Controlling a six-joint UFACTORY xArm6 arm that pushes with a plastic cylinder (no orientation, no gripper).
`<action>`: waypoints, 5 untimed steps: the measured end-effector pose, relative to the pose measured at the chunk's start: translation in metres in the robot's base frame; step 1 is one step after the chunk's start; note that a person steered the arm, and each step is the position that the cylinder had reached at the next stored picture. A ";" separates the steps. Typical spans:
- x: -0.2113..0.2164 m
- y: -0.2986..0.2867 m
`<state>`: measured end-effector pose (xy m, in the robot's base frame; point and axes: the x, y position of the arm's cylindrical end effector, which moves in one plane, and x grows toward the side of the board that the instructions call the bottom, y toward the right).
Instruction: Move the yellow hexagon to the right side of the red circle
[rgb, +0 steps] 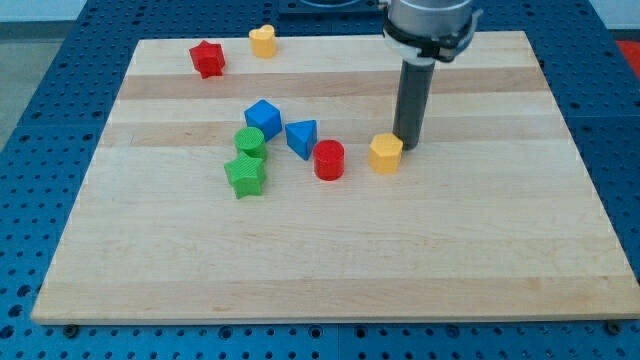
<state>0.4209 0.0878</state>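
**Yellow hexagon sits just right of the red circle, tip at its upper right**

Yellow hexagon is on the wooden board, a bit right of centre and closer to the top edge than the bottom. Red circle is near it on the view's left, a small gap between them, not touching. The two are roughly level, the hexagon slightly higher in the view.

My tip is down at the board, just beside the hexagon's upper right side. Looks like contact or very close to it; can't tell which. No gripper on this rig, just the dark rod, so there's no open or closed state to report.

Further left of the red circle: blue triangle, near it but apart. Blue cube is just up-left of the triangle. Green cylinder is below the cube and looks to touch it. Green star sits right under the cylinder, touching or nearly so.

Near the top-left corner of the board: red star, and to its right by the top edge a yellow heart-like block. Both are well apart from the central cluster.

Around the board is a blue perforated table.
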 end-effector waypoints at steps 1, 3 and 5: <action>0.007 0.000; -0.022 0.002; 0.016 -0.016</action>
